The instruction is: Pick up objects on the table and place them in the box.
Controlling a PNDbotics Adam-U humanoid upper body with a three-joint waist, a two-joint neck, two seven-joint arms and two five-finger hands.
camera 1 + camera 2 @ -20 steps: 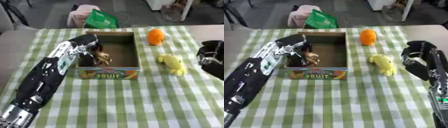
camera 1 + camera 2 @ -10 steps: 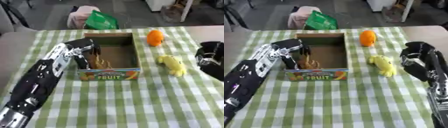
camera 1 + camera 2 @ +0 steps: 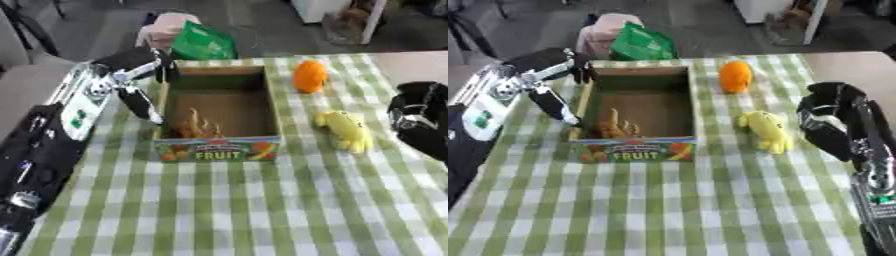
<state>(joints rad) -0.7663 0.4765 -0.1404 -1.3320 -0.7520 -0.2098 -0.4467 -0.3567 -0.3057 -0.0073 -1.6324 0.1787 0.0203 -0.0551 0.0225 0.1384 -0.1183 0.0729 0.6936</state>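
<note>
A cardboard fruit box (image 3: 219, 148) stands on the checked table, with a tan toy (image 3: 198, 128) lying inside near its front left corner. My left hand (image 3: 131, 82) is just outside the box's left wall, fingers partly curled and holding nothing. An orange round object (image 3: 310, 76) sits right of the box at the back. A yellow soft toy (image 3: 346, 130) lies right of the box, nearer the front. My right hand (image 3: 833, 117) hovers to the right of the yellow toy, fingers curled, holding nothing.
The green-and-white checked cloth (image 3: 262, 210) covers the table. Behind its far edge stand a green bag (image 3: 203, 44) and a pink item (image 3: 164, 26). A bare tabletop area (image 3: 411, 62) shows at the far right.
My left hand has let go of the tan toy, which now lies in the box, and has drawn back left over the box's wall. The right hand has barely moved.
</note>
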